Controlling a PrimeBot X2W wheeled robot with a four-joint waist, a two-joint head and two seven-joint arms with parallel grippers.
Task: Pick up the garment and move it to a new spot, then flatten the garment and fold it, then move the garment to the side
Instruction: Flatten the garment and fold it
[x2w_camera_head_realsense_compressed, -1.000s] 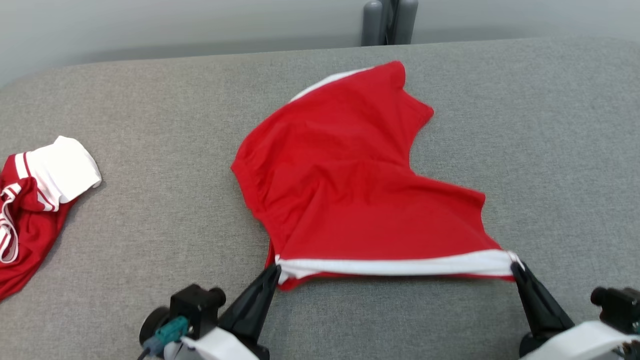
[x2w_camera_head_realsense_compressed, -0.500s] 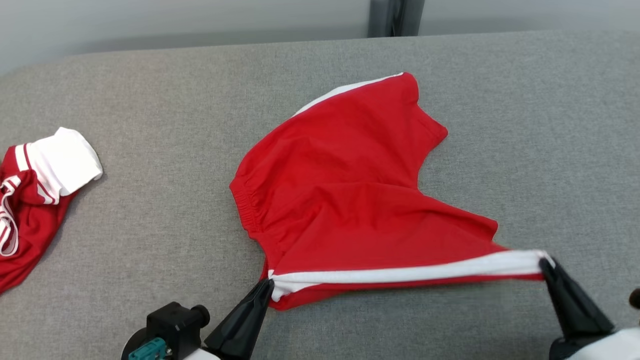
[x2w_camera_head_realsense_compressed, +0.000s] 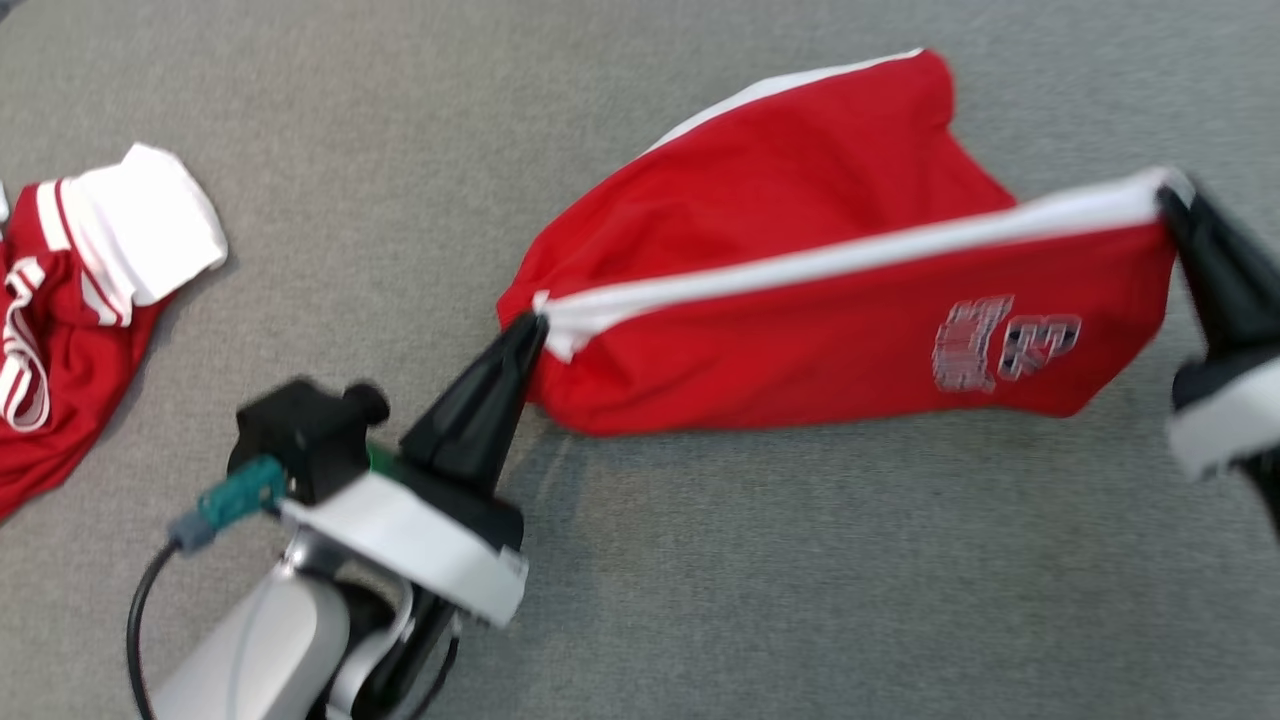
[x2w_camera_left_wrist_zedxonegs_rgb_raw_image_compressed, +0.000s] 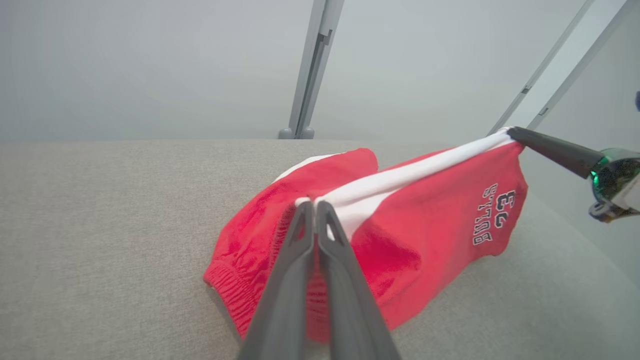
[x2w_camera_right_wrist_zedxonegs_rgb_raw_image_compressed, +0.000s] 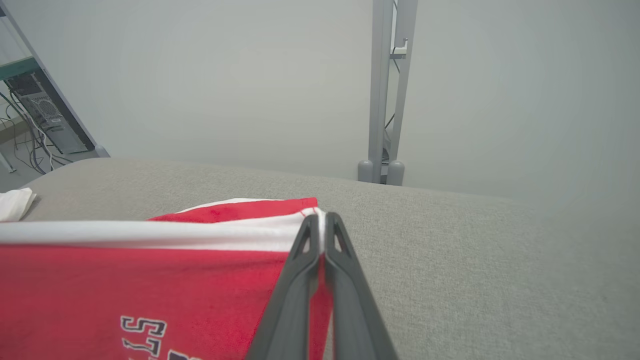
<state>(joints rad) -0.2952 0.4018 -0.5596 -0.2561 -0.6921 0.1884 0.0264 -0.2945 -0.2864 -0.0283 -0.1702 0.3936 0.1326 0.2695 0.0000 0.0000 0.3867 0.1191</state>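
A: Head view?
B: Blurred, but the left pincer (x2w_camera_head_realsense_compressed: 535, 325) seems clamped on the white band of the garment (x2w_camera_head_realsense_compressed: 800, 340) at its nine o'clock end, and the right pincer (x2w_camera_head_realsense_compressed: 1170, 195) at its two o'clock end. The cloth is stretched between them over the grey surface (x2w_camera_head_realsense_compressed: 700, 600). A red-and-white shirt (x2w_camera_head_realsense_compressed: 60, 340) lies well apart, at the frame's nine o'clock edge.
A: Left wrist?
B: Fingers (x2w_camera_left_wrist_zedxonegs_rgb_raw_image_compressed: 292, 260) together on the band; "BULLS 23" print (x2w_camera_left_wrist_zedxonegs_rgb_raw_image_compressed: 495, 215) at three o'clock.
A: Right wrist?
B: Pinched shut on the band's end.

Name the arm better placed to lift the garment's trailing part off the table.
Left, probably: the left pincer grips the garment beside the part resting on the table; the right pincer holds the raised end.
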